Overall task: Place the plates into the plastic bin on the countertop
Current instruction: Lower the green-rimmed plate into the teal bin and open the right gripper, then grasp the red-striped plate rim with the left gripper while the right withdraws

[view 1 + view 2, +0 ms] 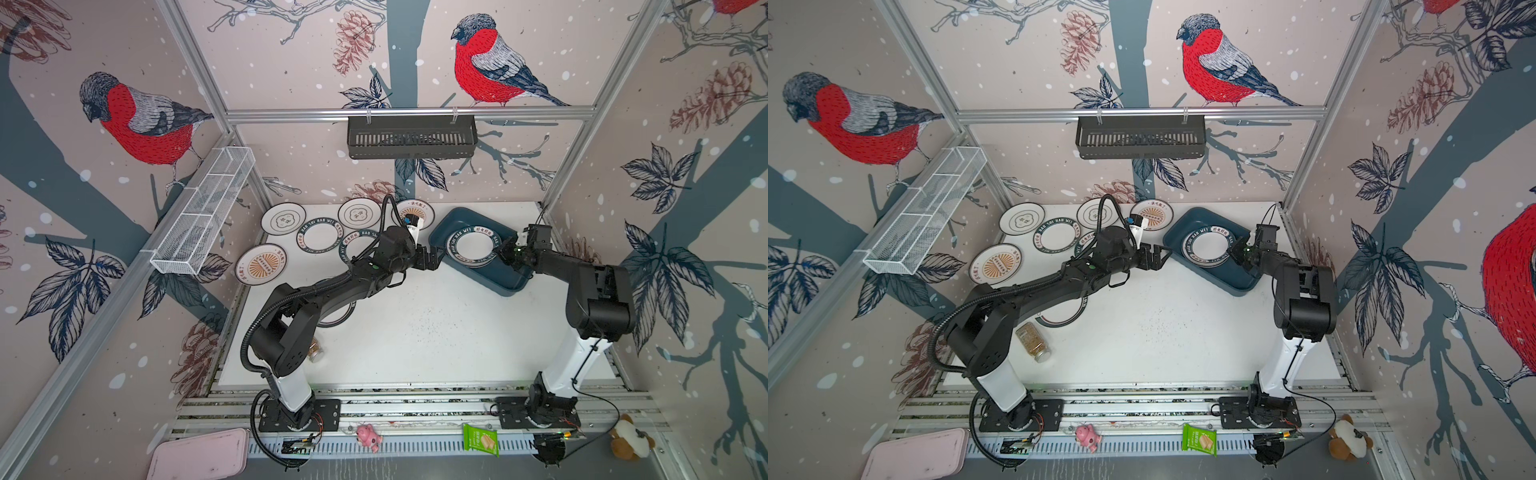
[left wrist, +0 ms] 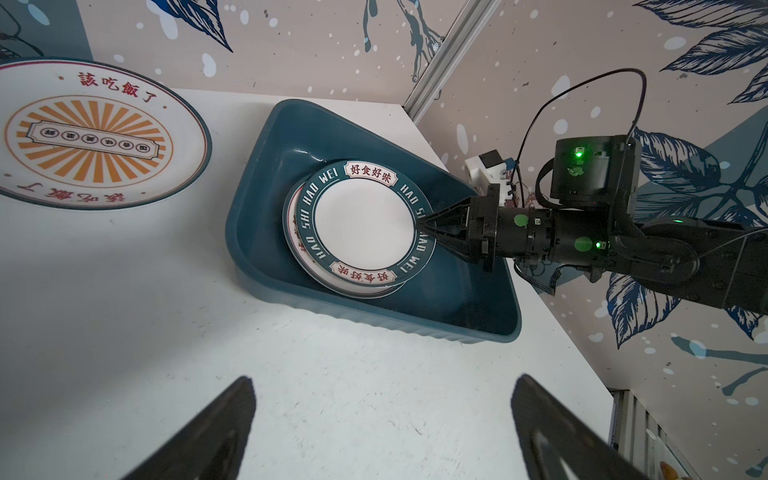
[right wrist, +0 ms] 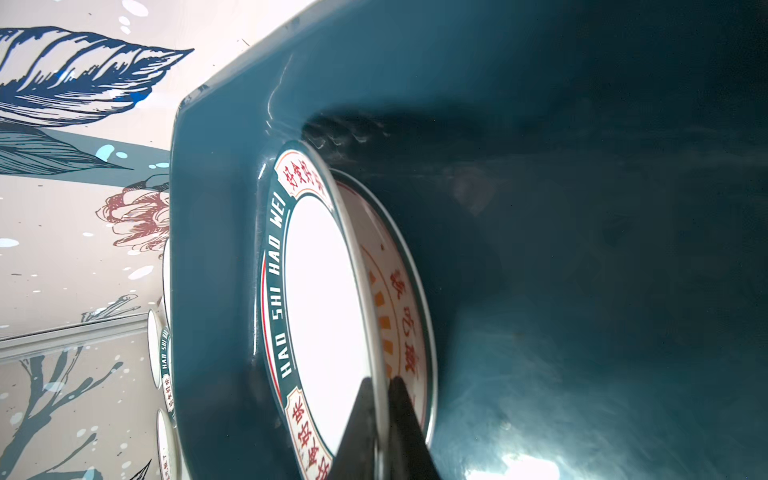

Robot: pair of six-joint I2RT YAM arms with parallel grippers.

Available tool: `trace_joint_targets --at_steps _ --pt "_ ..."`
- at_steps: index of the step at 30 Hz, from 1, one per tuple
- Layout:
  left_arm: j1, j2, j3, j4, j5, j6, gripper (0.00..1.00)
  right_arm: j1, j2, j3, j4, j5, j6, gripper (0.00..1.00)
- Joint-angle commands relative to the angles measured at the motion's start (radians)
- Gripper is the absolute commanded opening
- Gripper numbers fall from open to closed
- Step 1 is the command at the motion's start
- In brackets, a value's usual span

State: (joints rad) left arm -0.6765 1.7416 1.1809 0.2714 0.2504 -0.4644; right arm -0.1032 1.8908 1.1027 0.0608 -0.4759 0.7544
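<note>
Inside bin (image 3: 582,208), right wrist view reveals sunburst plate (image 3: 399,316) under lettered plate (image 3: 324,316).

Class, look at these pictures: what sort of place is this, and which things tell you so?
Probably a robot test cell staged as a kitchen: robot arms on aluminium rails, bird-print wall panels, plates beside a plastic bin.

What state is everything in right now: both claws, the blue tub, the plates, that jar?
left gripper: open, empty.
right gripper: shut on green-rimmed plate.
green-rimmed plate: in the plastic bin, atop a sunburst plate.
plastic bin: upright, two plates inside.
other plates: flat, face up, outside bin.
jar: lying on its side.
</note>
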Motion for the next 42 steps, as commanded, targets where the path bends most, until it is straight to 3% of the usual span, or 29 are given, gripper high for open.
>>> trace_joint_targets --at_steps 1,11,20,26,34,39,42 --pt "-0.001 0.005 0.01 0.008 0.006 0.009 0.96 0.001 -0.002 -0.004 0.0 0.018 -0.027 0.13" --pt "-0.001 -0.012 -0.011 0.017 0.004 0.004 0.96 0.005 -0.017 0.003 -0.035 0.053 -0.055 0.35" --pt "-0.001 -0.047 -0.047 0.031 -0.01 -0.004 0.96 0.018 -0.069 0.002 -0.062 0.095 -0.083 0.45" --pt "0.0 -0.106 -0.097 0.03 -0.052 -0.015 0.96 0.053 -0.149 -0.019 -0.047 0.132 -0.102 0.65" --pt "0.019 -0.228 -0.2 -0.022 -0.184 -0.045 0.96 0.131 -0.279 -0.059 -0.015 0.184 -0.112 0.82" --pt "0.082 -0.346 -0.305 -0.059 -0.233 -0.091 0.96 0.22 -0.36 -0.083 0.033 0.222 -0.097 1.0" --pt "0.119 -0.42 -0.359 -0.103 -0.272 -0.096 0.96 0.272 -0.386 -0.107 0.078 0.231 -0.091 1.0"
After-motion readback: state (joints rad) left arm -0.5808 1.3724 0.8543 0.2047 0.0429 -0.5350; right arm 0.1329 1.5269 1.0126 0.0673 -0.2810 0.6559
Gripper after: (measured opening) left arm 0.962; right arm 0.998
